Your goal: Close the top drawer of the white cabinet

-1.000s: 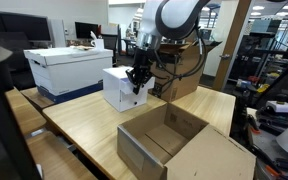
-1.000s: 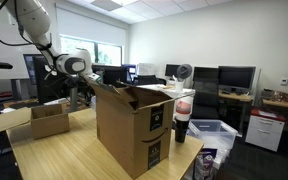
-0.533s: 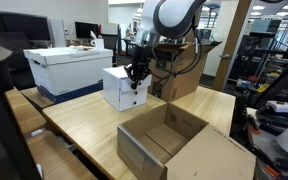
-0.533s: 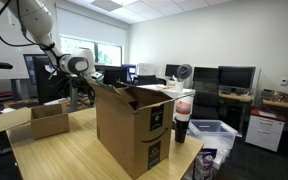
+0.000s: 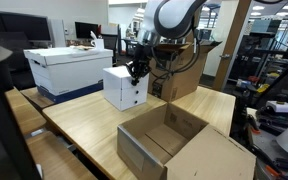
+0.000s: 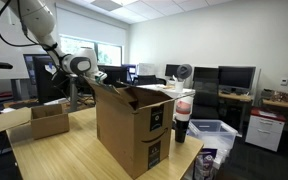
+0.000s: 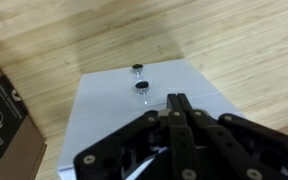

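The white cabinet (image 5: 122, 90) stands on the wooden table in an exterior view. In the wrist view its white front (image 7: 104, 120) fills the lower middle, with two small dark knobs. The knob nearer my fingers (image 7: 143, 86) belongs to the middle drawer (image 7: 124, 102), which looks flush with the lower drawer (image 7: 119, 73). My gripper (image 7: 177, 98) is shut and empty, its fingertips against the top drawer's front. In an exterior view the gripper (image 5: 136, 70) sits at the cabinet's upper front edge. The cabinet is hidden in the exterior view from behind the boxes.
A large white lidded storage box (image 5: 69, 68) stands behind the cabinet. An open cardboard box (image 5: 174, 140) sits at the table's near end, another (image 5: 181, 78) behind the arm. A tall cardboard box (image 6: 134, 125) and a low one (image 6: 46, 120) show too.
The gripper has moved in against the cabinet front, and the top drawer, which still sticks out, has slid in a little.
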Controlling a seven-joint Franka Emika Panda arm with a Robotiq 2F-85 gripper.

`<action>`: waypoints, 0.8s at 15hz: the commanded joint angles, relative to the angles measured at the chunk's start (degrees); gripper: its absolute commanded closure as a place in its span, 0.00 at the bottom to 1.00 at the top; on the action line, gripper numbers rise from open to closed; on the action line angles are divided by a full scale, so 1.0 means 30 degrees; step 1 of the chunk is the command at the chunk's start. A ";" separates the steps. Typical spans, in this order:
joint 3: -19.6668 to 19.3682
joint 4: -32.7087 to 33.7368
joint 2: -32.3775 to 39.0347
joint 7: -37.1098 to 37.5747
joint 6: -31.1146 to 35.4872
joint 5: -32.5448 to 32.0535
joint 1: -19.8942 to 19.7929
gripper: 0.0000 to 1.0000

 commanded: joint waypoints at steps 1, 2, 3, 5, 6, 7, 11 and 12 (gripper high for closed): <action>-0.0051 -0.0199 -0.0156 -0.0475 0.0416 -0.0178 -0.0088 0.98; -0.0095 -0.0205 -0.0161 -0.0521 0.0510 -0.0308 -0.0048 0.98; -0.0019 -0.0129 -0.0096 -0.0702 0.0462 -0.0213 -0.0106 0.98; 0.0072 -0.0380 -0.0493 -0.0986 0.0168 -0.0164 -0.0106 0.98; 0.0068 -0.0477 -0.0660 -0.1008 0.0125 -0.0223 -0.0071 0.98; 0.0063 -0.0551 -0.0825 -0.1041 0.0037 -0.0271 -0.0042 0.98; 0.0132 -0.0817 -0.1470 -0.1151 0.0096 -0.0467 0.0032 0.67; 0.0152 -0.0899 -0.1651 -0.1174 0.0050 -0.0564 0.0032 0.61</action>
